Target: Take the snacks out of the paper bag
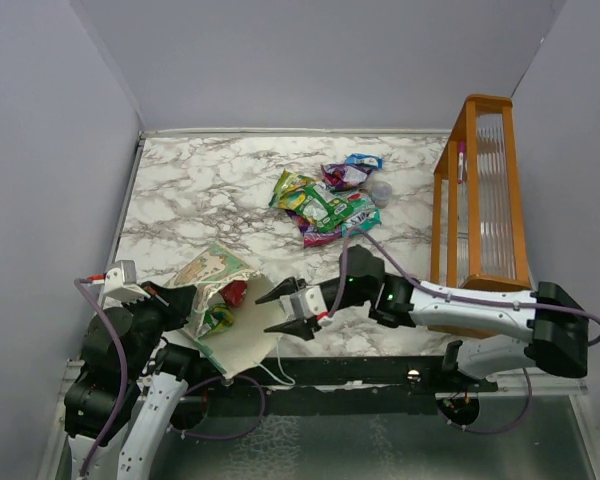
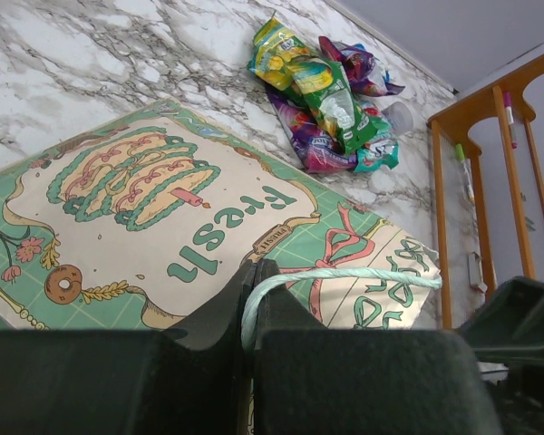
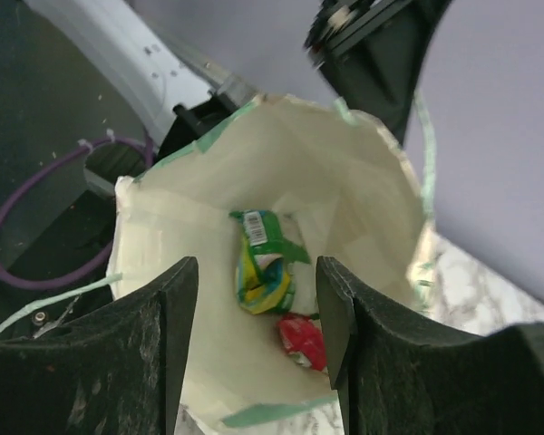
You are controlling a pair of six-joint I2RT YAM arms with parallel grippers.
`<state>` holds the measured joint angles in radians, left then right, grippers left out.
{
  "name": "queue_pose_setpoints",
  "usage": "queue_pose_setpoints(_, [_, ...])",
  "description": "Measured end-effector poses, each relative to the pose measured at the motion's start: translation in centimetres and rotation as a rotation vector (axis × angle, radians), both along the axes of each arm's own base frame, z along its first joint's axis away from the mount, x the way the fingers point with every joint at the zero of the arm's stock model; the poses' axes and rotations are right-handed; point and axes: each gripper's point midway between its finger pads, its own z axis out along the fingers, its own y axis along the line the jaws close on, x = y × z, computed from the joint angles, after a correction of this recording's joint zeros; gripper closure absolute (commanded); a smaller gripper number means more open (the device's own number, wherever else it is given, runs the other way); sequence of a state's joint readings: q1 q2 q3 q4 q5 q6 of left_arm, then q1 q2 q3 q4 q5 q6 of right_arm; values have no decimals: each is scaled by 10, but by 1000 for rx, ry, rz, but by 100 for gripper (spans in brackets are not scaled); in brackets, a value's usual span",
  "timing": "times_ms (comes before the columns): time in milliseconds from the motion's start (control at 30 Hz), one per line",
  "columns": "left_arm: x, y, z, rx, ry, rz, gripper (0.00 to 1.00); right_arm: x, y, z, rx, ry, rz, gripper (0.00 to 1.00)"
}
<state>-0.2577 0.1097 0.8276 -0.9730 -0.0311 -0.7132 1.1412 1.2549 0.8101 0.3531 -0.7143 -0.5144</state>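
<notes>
The paper bag [image 1: 220, 300] lies tilted at the front left with its white mouth facing right. My left gripper [image 2: 250, 276] is shut on the bag's string handle [image 2: 344, 275], above its patterned front [image 2: 154, 208]. My right gripper [image 1: 285, 308] is open just outside the bag's mouth. In the right wrist view its jaws [image 3: 258, 299] frame a yellow-green packet [image 3: 263, 263] and a red packet [image 3: 304, 343] inside the bag [image 3: 344, 190]. Both packets also show in the top view, red [image 1: 235, 293] and green [image 1: 218, 319]. A pile of several snacks [image 1: 330, 198] lies at the back.
An orange wooden rack [image 1: 485, 190] stands at the right edge. A small clear plastic cup [image 1: 380, 190] sits beside the snack pile. Grey walls close in the marble table [image 1: 210, 190] on three sides.
</notes>
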Motion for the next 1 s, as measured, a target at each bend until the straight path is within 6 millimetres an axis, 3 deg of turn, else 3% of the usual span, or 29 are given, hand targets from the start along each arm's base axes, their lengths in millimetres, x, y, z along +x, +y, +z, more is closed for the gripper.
queue_pose_setpoints(167, [0, 0, 0, 0, 0, 0, 100, -24, 35, -62, -142, -8, 20, 54])
queue_pose_setpoints(267, [0, 0, 0, 0, 1, 0, 100, -27, 53, -87, -202, -32, -13, 59])
queue_pose_setpoints(467, [0, 0, 0, -4, 2, 1, 100, 6, 89, -115, -270, -110, -182, 60])
queue_pose_setpoints(633, [0, 0, 0, -7, 3, 3, 100, 35, 108, -137, -317, -161, -299, 58])
queue_pose_setpoints(1000, [0, 0, 0, -10, 5, 3, 100, 61, 134, -170, -359, -217, -405, 57])
